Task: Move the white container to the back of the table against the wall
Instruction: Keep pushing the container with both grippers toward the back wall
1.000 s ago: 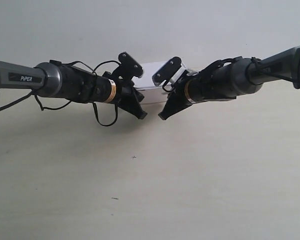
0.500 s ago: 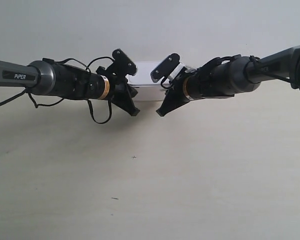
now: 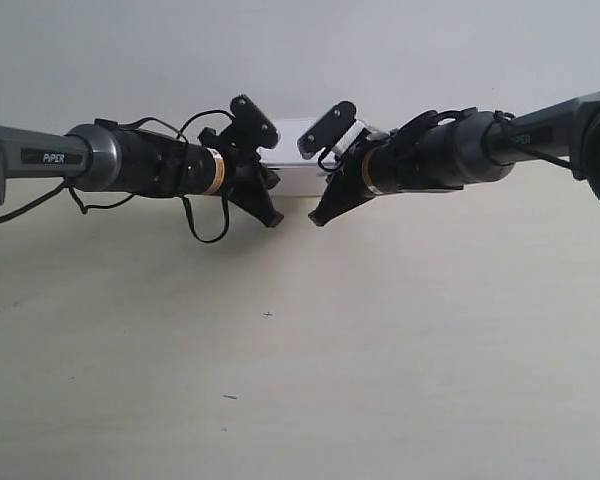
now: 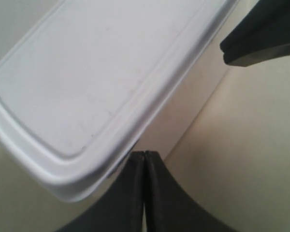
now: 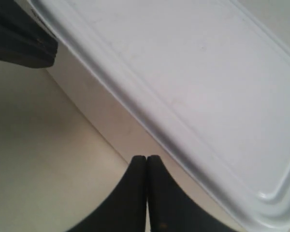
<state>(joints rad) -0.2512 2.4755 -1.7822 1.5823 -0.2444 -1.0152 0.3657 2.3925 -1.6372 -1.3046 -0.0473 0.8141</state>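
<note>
The white container (image 3: 295, 178) lies at the back of the table (image 3: 380, 350), close to the wall (image 3: 400, 50). Both arms meet at its front side. The arm at the exterior view's left ends in my left gripper (image 3: 273, 218), shut and empty. Its tips (image 4: 145, 153) sit by the box's front wall under the lid (image 4: 101, 72). My right gripper (image 3: 317, 218), on the arm at the exterior view's right, is also shut and empty. Its tips (image 5: 146, 157) rest beside the container (image 5: 208, 82). Each wrist view shows the other gripper's black finger (image 4: 261, 38) (image 5: 19, 38).
Cream table surface stretches wide in front of the arms, with a few tiny dark specks (image 3: 268, 314). The pale wall runs along the whole back edge. Loose black cables (image 3: 205, 225) hang from the arm at the exterior view's left.
Both shut grippers and the white container between them have shifted back toward the wall. The two gripper tips stand about as far apart as a second ago.
</note>
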